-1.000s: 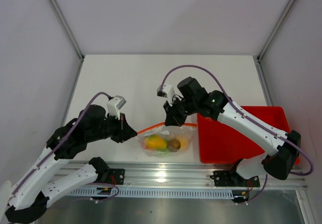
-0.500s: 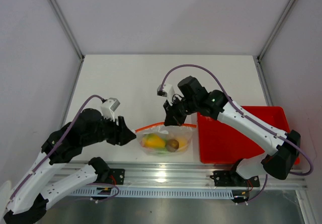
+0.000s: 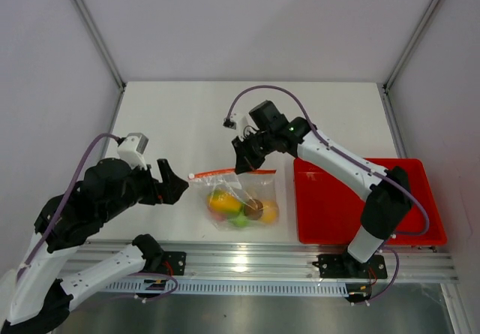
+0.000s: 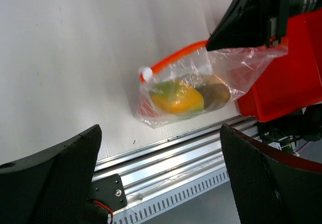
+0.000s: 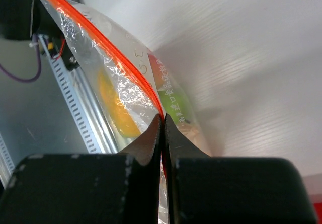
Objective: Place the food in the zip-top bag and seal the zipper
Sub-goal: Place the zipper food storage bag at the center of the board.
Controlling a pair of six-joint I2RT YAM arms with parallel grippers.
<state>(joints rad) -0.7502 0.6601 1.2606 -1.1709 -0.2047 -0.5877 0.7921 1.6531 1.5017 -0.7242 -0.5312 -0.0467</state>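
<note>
Between tips of the right hand (image 5: 162,122), pinched, the zipper (image 4: 178,57); left hand (image 3: 173,182) spread, apart.

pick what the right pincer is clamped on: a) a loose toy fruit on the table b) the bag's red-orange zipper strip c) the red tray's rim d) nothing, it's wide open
B: the right pincer is shut on the zipper at one end of the zip-top bag, as its wrist view shows; the left pincer is open and apart from the bag.
</note>
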